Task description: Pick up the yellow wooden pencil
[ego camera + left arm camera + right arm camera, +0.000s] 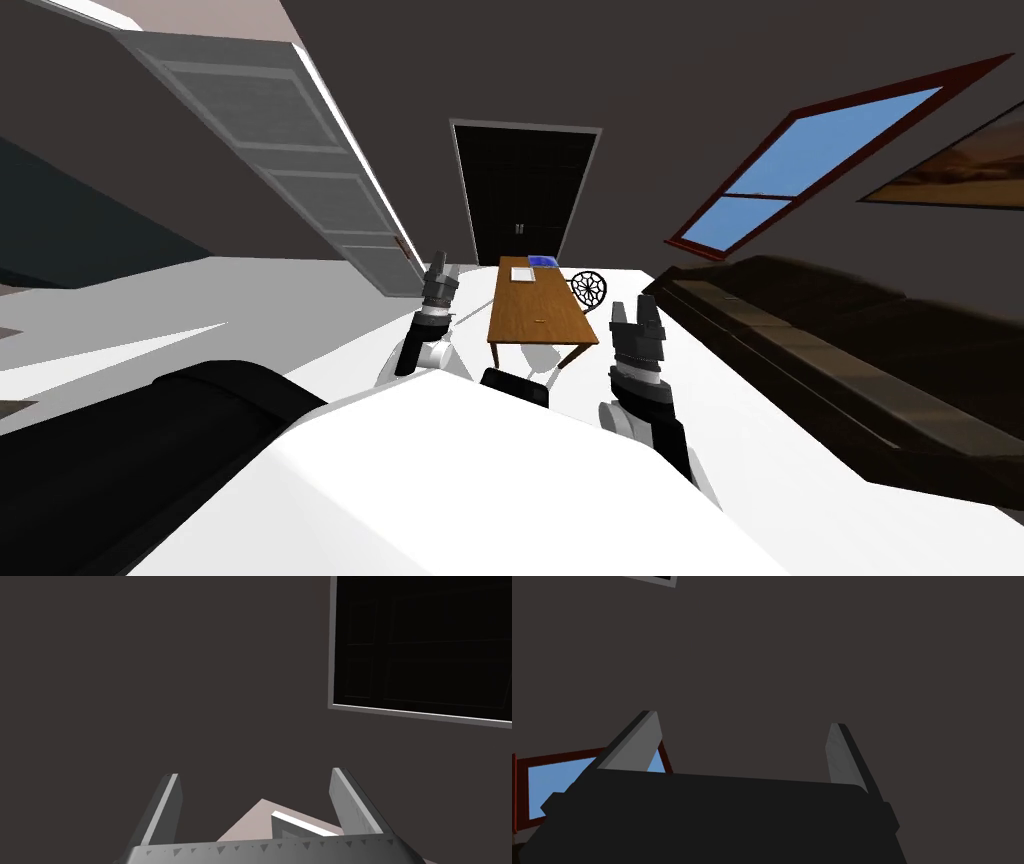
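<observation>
Right claw [634, 312] and left claw [438, 262] are up in front, each with its 2 fingers apart and gripping nothing. Beyond them is a brown table [520, 335], well apart from both claws. The pencil [540, 320] is a tiny pale speck near the table's near edge, too small to confirm. A white sheet [522, 273] and a blue item [543, 262] lie at the far end. A round-backed chair [590, 288] stands beside the table.
</observation>
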